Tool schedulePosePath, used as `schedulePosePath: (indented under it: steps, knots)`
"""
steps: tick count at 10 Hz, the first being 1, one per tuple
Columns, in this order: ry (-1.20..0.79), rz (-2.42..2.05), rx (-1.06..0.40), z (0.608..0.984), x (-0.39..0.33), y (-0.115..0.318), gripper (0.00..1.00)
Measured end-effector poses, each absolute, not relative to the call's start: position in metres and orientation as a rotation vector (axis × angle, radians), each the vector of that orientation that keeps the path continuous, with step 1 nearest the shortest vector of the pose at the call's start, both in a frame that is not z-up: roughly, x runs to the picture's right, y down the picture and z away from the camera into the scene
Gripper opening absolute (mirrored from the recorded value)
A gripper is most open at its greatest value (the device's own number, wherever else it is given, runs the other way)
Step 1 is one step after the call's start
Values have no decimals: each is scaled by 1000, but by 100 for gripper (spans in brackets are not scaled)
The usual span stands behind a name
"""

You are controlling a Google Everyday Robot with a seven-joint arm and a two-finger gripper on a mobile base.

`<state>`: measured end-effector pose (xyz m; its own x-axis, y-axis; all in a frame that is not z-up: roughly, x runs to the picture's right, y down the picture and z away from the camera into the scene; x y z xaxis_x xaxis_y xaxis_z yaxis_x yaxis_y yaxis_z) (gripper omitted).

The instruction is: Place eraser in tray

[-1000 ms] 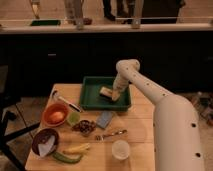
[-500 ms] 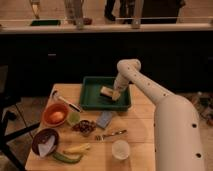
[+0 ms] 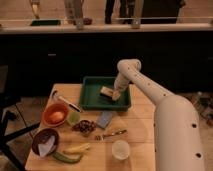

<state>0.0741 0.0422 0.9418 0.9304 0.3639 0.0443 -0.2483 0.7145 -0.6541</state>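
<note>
hand [image 3: 116, 95] down inside the tray [image 3: 89, 101], in its right half, arm coming in from the tray's right. eraser [image 3: 106, 91] lies on the tray floor near the middle, just left of the hand (contact unclear). whether the hand grips it or is loose: cannot tell. tray sits on the desk [image 3: 142, 125]. grey-blue pad [image 3: 105, 119] just in front of the tray; orange bowl [image 3: 55, 115] front-left of it; white cup [image 3: 120, 149] well in front.

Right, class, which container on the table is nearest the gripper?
The green rectangular tray: the gripper hangs inside its rim, beside the eraser. The orange bowl and the dark bowl sit well away.
</note>
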Motion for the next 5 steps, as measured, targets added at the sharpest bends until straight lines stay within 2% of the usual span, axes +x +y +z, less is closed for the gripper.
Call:
schedulePosePath:
  steps: [2, 5]
  knots:
    - [-175, 340, -695, 942, 75, 42, 1]
    - [-175, 344, -693, 940, 74, 40, 30]
